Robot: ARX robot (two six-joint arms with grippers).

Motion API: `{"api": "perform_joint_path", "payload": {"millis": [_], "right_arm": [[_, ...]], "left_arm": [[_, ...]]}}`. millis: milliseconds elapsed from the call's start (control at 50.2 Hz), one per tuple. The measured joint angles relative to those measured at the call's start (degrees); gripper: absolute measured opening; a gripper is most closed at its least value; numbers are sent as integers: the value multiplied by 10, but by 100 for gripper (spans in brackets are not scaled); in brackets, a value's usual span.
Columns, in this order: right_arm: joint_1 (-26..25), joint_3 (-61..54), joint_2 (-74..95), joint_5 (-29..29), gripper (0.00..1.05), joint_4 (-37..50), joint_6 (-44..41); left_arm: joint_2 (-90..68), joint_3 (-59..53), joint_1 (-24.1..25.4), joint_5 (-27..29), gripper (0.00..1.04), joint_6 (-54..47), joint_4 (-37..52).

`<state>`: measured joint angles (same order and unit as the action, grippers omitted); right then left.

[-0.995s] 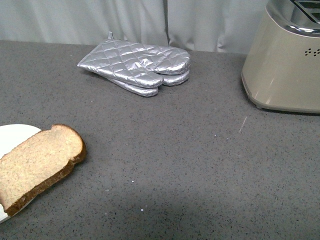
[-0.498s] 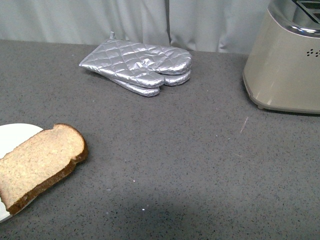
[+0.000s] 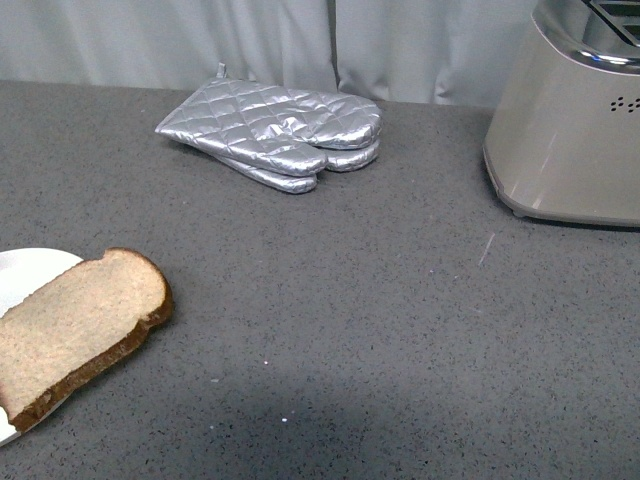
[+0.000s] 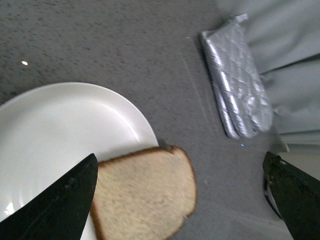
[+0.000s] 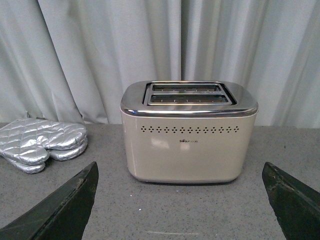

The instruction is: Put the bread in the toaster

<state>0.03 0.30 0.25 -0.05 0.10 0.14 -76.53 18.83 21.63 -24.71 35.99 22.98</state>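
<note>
Where the front view takes in the grey countertop (image 3: pixel 380 330), the bread (image 3: pixel 80 325) lies flat at the near left, partly on a white plate (image 3: pixel 25 272) with its rounded top jutting past the rim onto the counter. The toaster (image 3: pixel 570 130) stands at the far right, cut off by the frame's edge and well apart from the slice, with open countertop between them. A stacked pair of silver quilted oven mitts (image 3: pixel 275 135) lies toward the back, near the pale curtain (image 3: pixel 250 40), off the line between the two. Neither arm shows here. In the left wrist view, the left gripper (image 4: pixel 180 159) is spread wide and holds nothing. The slice and plate show below, between its dark fingers (image 4: pixel 55 205), and the mitts lie farther off. In the right wrist view, the right gripper (image 5: pixel 180 166) is likewise spread apart and empty. It faces the side of the toaster, whose chrome top shows two slots. The mitts lie off to one side of the toaster, apart from it, and the curtain hangs behind.
</note>
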Motion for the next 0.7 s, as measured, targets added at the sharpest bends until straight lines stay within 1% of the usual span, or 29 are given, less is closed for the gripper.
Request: {"api": "perform_joint_path", "payload": {"millis": [119, 279, 478, 617, 697], "right_arm": [[0, 0, 0, 0, 95, 0, 0], [0, 0, 0, 0, 95, 0, 0], [0, 0, 0, 0, 95, 0, 0], [0, 0, 0, 0, 95, 0, 0], [0, 0, 0, 0, 95, 0, 0]], "left_arm": [[-145, 60, 25, 12, 98, -37, 28], [-238, 117, 51, 35, 98, -81, 33], [-308, 169, 80, 71, 98, -133, 30], [-330, 184, 92, 72, 98, -164, 27], [-336, 190, 95, 72, 98, -205, 11]]}}
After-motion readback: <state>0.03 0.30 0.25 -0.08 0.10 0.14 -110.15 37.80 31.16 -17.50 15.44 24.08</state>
